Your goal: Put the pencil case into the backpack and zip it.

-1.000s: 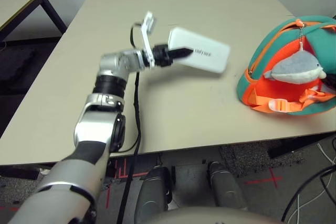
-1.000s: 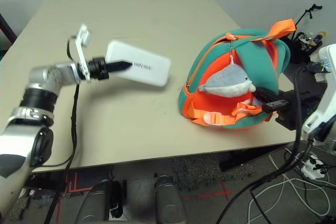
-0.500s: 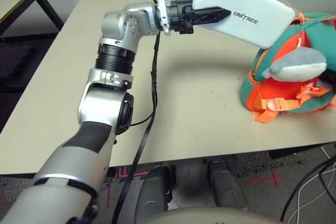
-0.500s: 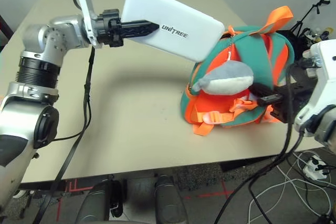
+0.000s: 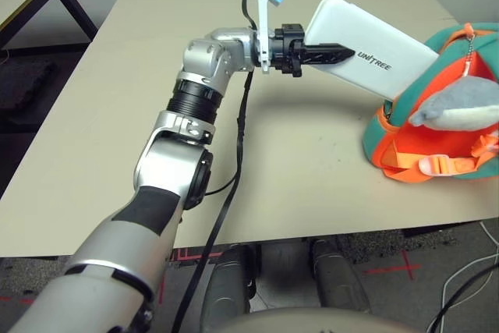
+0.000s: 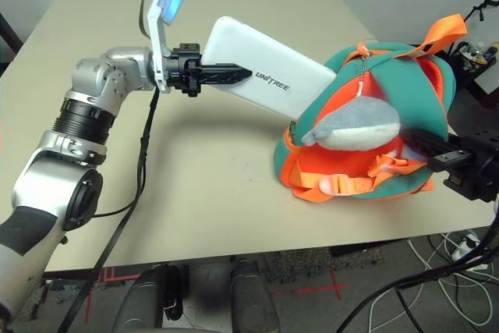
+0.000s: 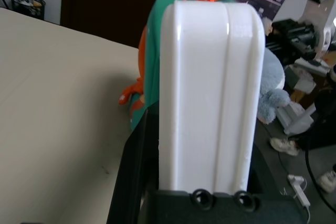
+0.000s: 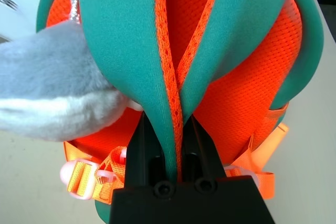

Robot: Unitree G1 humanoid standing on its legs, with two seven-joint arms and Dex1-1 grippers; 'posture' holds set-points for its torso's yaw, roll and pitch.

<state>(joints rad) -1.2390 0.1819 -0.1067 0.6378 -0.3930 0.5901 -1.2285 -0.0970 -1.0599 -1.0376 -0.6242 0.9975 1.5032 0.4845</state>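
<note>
the pencil case point(image 6: 269, 77) is up off the counter point(image 6: 210, 185), held in the air at a slant, its far end reaching the top edge of the backpack point(image 6: 405, 99) on the side facing the left arm. the dark "unitree" lettering faces up toward the head camera. the left gripper point(image 6: 234, 76) has the case by its near end, its black fingers point(image 5: 327, 54) closed flat against the white shell, one of them lying across the top face just short of the lettering. the silver left forearm point(image 6: 97, 103) stretches out over the counter behind it, a black cable point(image 6: 140, 154) hanging from the wrist.

the backpack sits on the counter near its right edge, teal-green outside, orange mesh inside, orange straps and a buckle point(image 6: 339, 185) spilling toward the front. the grey-white plush whale charm point(image 6: 355, 124) dangles on its chain over the front.

in the right wrist view the right gripper point(image 8: 176, 135) has its fingers pinched tight on the teal fabric and orange zipper edge point(image 8: 170, 66) of the backpack, with the pack's opening spreading apart beyond the grip.
</note>
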